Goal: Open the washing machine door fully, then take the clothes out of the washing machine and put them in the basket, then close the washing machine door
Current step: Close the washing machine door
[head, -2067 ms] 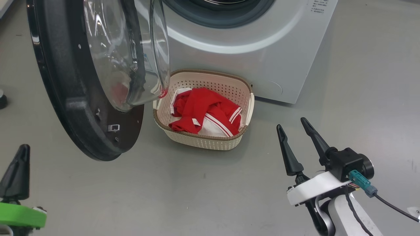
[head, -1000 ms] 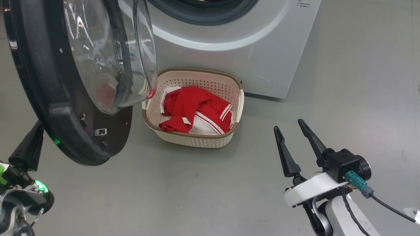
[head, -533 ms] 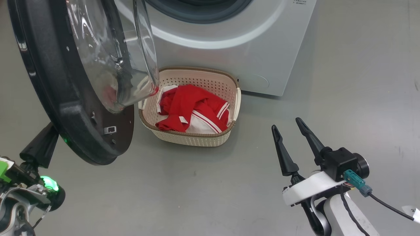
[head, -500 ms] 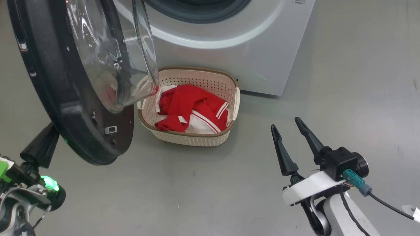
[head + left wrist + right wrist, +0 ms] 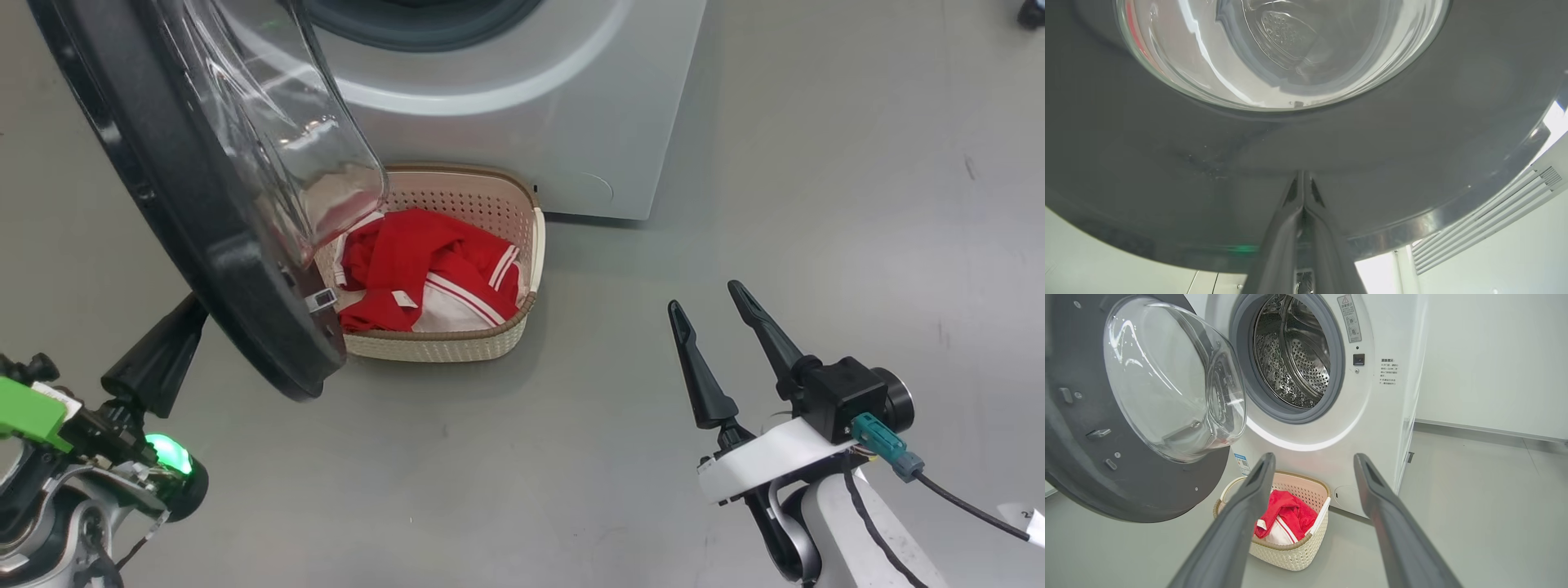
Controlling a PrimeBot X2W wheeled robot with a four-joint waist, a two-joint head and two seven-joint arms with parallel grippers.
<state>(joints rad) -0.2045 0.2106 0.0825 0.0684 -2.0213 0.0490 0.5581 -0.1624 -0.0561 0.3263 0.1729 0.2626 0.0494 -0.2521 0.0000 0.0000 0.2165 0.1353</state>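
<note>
Comparing with half a second back: finding the washing machine door [image 5: 253,327] swung further toward the washing machine [image 5: 506,106], its glass bowl now overlapping the left end of the basket [image 5: 433,349]. Allowing for a head-camera shift in part of that.

Noting the left claw [image 5: 1301,179] closed on nothing, tips pressed to the door's glossy black outer face, moved across to behind the door. Noting the right claw [image 5: 704,296] spread wide, empty, hovering over bare floor well right of the basket.

Locating the clothes [image 5: 408,253] inside the basket, on the floor just in front of the machine. Seeing a bare steel drum [image 5: 1294,359] in the right wrist view. Judging: unloading done, closing push under way, door not yet latched.

Writing: spotting a warning-triangle sticker [image 5: 1348,316] and a block of small print [image 5: 1388,371] right of the opening, plus a blue sticker [image 5: 1243,461] low on the front. Too small to read. Finding no brand name.
</note>
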